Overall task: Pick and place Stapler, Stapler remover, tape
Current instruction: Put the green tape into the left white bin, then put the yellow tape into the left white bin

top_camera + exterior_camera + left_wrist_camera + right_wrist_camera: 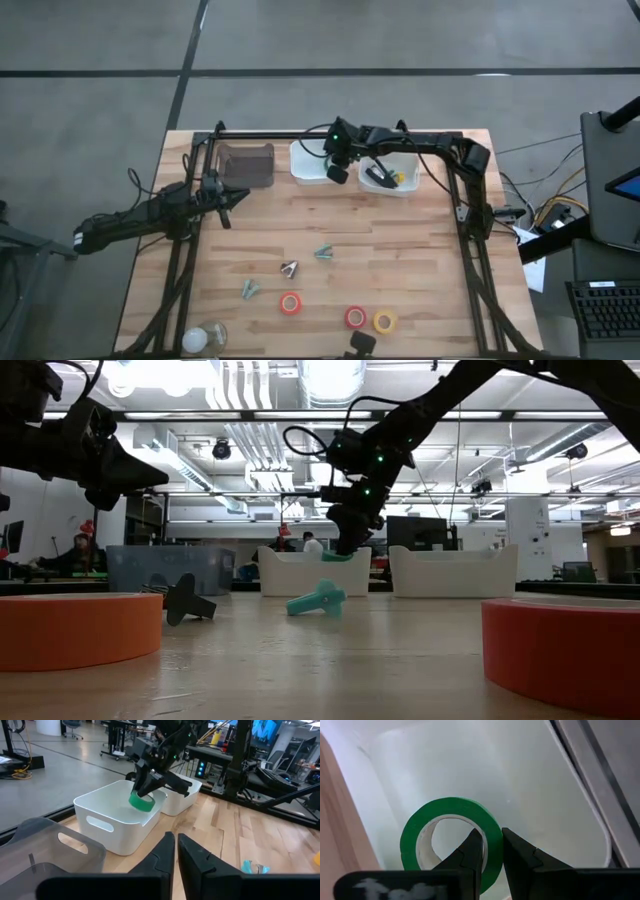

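My right gripper (pixel 338 172) is over the left white bin (pixel 305 160) at the table's far side, shut on a green tape roll (pixel 451 842) that also shows in the left wrist view (pixel 142 801). The black stapler (pixel 377 178) lies in the right white bin (pixel 410 188). Two red tape rolls (pixel 290 303) (pixel 355 317) and a yellow one (pixel 385 321) lie flat near the front edge. Stapler removers (pixel 289 268) (pixel 323 252) (pixel 249 290) lie mid-table. My left gripper (pixel 232 200) waits shut at the left, touching nothing. My right gripper has the green roll by its ring wall (pixel 492 840), one finger inside the core hole (pixel 470 852) and the other outside (pixel 520 855). The fingers slant down from the table's right side. The roll hangs clear, on edge, at about rim height over the bin's inside.
A grey bin (pixel 247 165) stands left of the white bins. Something yellow (pixel 400 179) lies beside the stapler. A bulb-like object (pixel 200 338) sits at the front left corner. The dark arm frames (pixel 470 250) run along both table sides.
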You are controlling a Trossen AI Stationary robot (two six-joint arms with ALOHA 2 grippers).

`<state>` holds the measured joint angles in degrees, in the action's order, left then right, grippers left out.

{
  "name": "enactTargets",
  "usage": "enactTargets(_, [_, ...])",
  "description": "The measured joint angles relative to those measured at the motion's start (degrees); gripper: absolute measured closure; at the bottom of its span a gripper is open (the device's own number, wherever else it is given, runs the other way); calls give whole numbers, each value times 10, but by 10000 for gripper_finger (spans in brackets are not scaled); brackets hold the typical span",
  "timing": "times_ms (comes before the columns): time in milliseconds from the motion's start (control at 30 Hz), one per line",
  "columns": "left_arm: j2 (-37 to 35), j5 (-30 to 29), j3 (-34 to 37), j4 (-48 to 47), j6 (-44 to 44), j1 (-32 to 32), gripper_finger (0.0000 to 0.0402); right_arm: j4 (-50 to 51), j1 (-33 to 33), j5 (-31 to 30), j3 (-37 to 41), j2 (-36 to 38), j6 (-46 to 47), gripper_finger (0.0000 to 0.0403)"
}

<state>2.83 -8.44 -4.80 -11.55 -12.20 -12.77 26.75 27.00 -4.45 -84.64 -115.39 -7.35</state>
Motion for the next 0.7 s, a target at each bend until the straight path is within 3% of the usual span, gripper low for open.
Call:
enactTargets(200, [0, 0, 0, 0, 0, 0, 378, 1, 1, 0, -1, 3, 8, 337])
enactTargets(700, [0, 0, 0, 0, 0, 0, 377, 1, 0, 0, 1, 4, 13, 260])
